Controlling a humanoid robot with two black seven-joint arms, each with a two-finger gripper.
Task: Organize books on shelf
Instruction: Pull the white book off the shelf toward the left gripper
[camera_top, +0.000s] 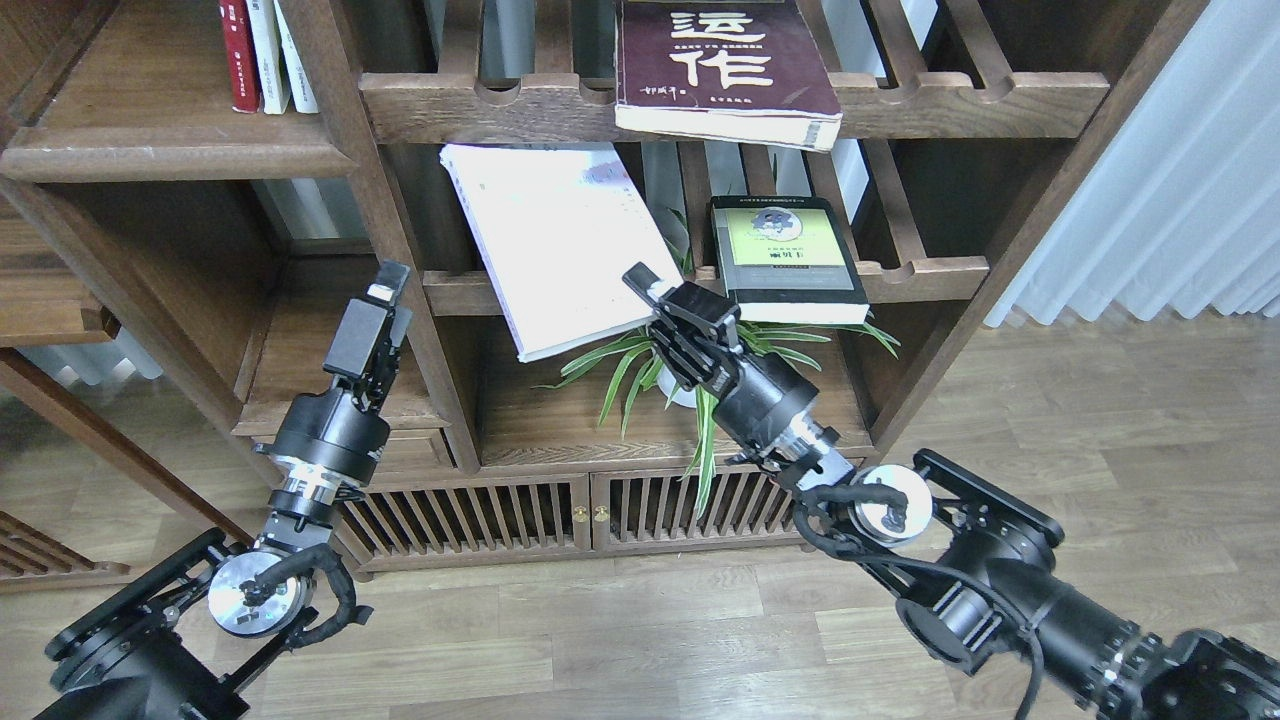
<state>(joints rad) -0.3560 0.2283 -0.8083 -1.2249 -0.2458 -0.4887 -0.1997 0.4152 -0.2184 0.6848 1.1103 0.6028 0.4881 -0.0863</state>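
The pale lavender-white paperback (555, 245) is held tilted by my right gripper at the middle slatted rack and overhangs its front rail. The black-bordered book with a yellow-green panel (785, 258) lies flat to its right on the same rack. The thick maroon book with white characters (725, 70) lies on the upper rack, over its front rail. The solid plank shelf (170, 150) is at upper left. My right gripper (645, 285) has its tip at the paperback's lower right edge; its fingers cannot be told apart. My left gripper (385, 285) hangs empty before the left bay; its gap does not show.
Upright red and white books (265, 55) stand on the plank shelf. A potted plant with long green leaves (640, 365) sits under the middle rack, just behind my right wrist. A cabinet with slatted doors (590, 505) is below. White curtains (1180, 190) hang at right.
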